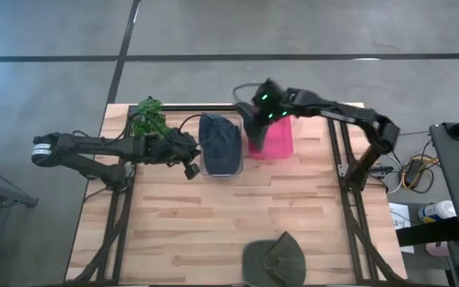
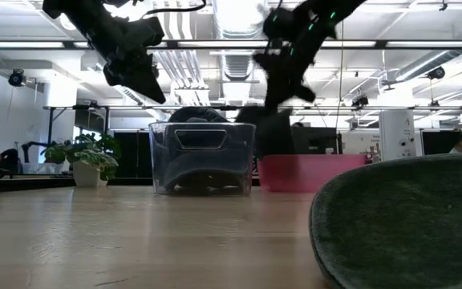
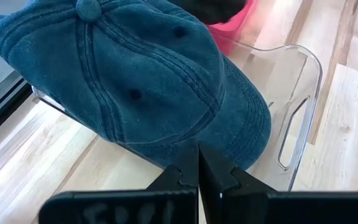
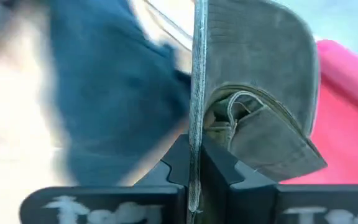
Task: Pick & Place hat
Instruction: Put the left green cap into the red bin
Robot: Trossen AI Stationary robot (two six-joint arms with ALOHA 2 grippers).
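A grey-olive cap (image 4: 253,118) hangs from my right gripper (image 1: 253,121) over the left end of the pink bin (image 1: 277,139); that gripper is shut on it. In the low view this cap (image 2: 275,132) is a dark shape just above the pink bin's rim (image 2: 311,164). A blue denim cap (image 3: 135,81) lies crown up in the clear bin (image 1: 220,143). My left gripper (image 1: 190,165) hovers shut by that bin's near left corner and touches nothing. A third, olive cap (image 1: 276,259) rests on the table at its near edge. My right gripper pinches the grey-olive cap's brim (image 4: 194,93) between its two fingers (image 4: 174,163), the brim standing edge-on in the gap. The fingers come from above, slanting down from the table's right. The cap is lifted clear, its crown hanging beside and below the fingers.
A potted plant (image 1: 148,118) stands at the far left corner, behind my left arm. The clear bin (image 2: 203,156) and the pink bin sit side by side at the far edge. Bare wood (image 1: 229,215) spreads across the table's middle and near side.
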